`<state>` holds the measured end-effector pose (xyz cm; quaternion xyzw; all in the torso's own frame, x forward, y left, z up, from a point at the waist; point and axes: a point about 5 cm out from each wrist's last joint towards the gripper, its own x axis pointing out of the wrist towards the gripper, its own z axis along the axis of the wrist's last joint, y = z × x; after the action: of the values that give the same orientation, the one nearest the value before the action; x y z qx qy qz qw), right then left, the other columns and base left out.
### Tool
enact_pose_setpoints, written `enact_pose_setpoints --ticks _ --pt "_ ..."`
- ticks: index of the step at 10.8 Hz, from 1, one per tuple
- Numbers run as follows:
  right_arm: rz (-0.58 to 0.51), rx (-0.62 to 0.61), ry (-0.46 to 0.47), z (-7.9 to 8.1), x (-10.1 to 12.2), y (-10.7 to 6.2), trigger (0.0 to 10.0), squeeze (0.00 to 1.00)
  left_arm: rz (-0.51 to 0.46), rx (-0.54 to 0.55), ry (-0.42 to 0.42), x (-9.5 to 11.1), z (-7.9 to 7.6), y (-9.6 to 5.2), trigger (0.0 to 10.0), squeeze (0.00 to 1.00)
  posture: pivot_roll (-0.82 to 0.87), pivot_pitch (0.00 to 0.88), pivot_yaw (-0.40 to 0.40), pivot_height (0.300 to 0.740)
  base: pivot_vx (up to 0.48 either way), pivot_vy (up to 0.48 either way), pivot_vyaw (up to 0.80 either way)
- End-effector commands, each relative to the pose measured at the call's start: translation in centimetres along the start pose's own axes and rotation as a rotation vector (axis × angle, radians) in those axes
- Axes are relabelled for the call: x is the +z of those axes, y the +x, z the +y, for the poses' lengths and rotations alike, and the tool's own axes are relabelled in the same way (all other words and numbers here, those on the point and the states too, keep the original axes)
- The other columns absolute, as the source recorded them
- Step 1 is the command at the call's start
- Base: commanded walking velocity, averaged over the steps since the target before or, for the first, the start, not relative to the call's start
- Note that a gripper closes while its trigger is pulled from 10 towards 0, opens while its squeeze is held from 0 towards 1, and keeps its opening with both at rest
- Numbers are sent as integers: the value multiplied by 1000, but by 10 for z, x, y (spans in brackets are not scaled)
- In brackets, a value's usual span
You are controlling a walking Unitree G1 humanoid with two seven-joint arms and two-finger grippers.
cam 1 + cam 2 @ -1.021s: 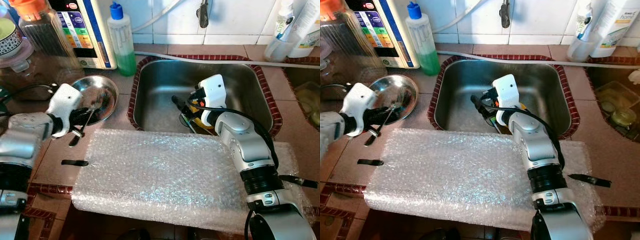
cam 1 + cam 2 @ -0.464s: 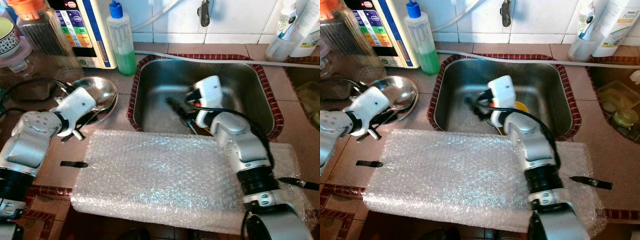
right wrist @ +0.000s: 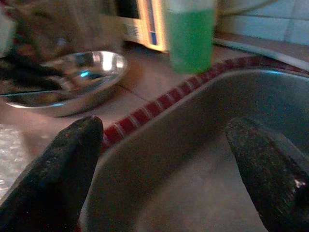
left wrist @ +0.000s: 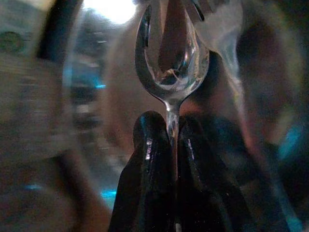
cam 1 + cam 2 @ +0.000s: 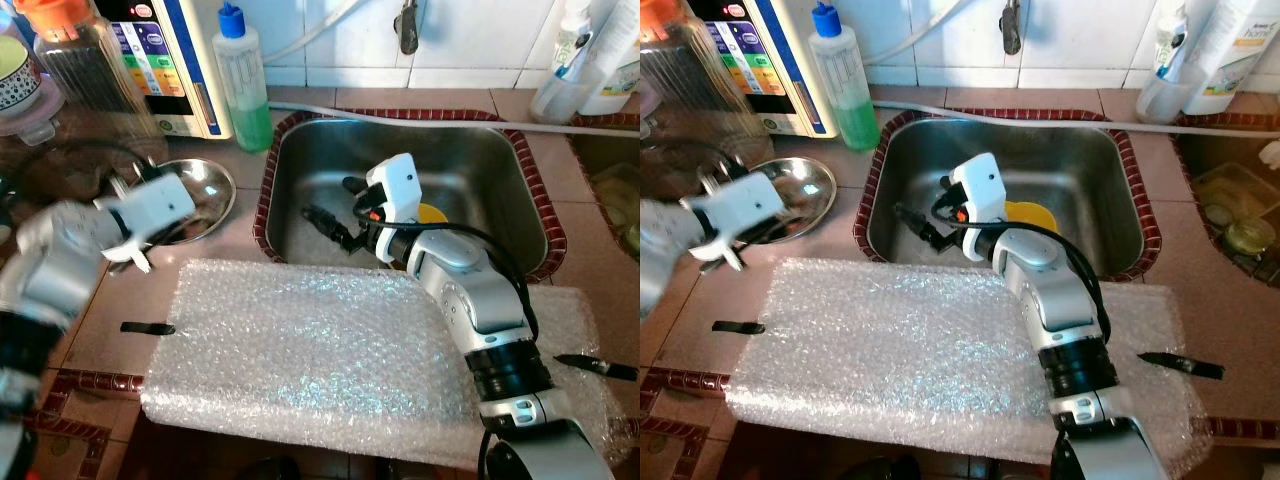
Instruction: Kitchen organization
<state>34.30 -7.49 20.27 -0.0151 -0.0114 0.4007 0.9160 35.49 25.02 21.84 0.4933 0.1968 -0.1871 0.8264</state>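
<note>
Left gripper (image 4: 166, 145) was closed on the thin handle of a metal spoon (image 4: 171, 63), the two black fingers (image 4: 147, 159) pressed together around it; its rounded end pointed away from the wrist, the tip cut off at the frame edge. In the head views this arm was motion-blurred, its white wrist housing beside the steel bowl (image 5: 205, 185) on the tiled counter (image 5: 110, 320), and whether the spoon touched the bowl could not be told.

Right gripper (image 5: 338, 212) hung inside the stainless sink (image 5: 500, 170) near its left wall, its fingers (image 3: 58, 169) spread wide with nothing between them. A yellow object (image 5: 432, 213) lay in the sink behind the right wrist, mostly hidden by the arm.

A sheet of bubble wrap (image 5: 300, 350) covered the counter in front of the sink, taped down by black strips (image 5: 148, 327) at either end. Behind the bowl stood a green soap bottle (image 5: 245, 85) with a blue cap, a white appliance (image 5: 165, 55) with a coloured panel, and a glass jar (image 5: 85, 60) cut off at the top. The faucet (image 5: 406, 25) showed partly above the sink. White bottles (image 5: 585, 55) stood at the far right, cropped.
</note>
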Motion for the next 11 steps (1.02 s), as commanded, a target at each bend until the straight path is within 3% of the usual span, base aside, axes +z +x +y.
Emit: enact_pose_setpoints --ticks 1,5,7,8,9,10,11 --pt "-9 79 9 13 3 1 10000 0 11 20 36 0 7 -2 0 0 -109 185 106 740 0 0 0" --pt "1 132 9 20 1 0 10000 0 -61 116 48 11 19 -2 0 0 -104 186 100 740 0 0 0" --pt "10 125 2 19 1 0 10000 0 -174 247 12 26 36 -16 0 0 -100 184 92 740 0 0 0" --pt "13 118 -2 18 0 1 10000 0 -263 273 -99 32 35 -20 0 0 -96 185 91 740 0 0 0" --pt "13 100 -2 17 -1 2 10000 0 -424 278 -308 41 27 -24 0 0 -93 185 88 740 0 0 0" --pt "12 90 -2 15 -1 2 10000 0 -463 280 -372 43 24 -25 0 0 -92 187 83 740 0 0 0" --pt "-3 47 -5 11 1 2 10000 0 -594 289 -541 52 8 -27 0 0 -88 189 80 740 0 0 0"
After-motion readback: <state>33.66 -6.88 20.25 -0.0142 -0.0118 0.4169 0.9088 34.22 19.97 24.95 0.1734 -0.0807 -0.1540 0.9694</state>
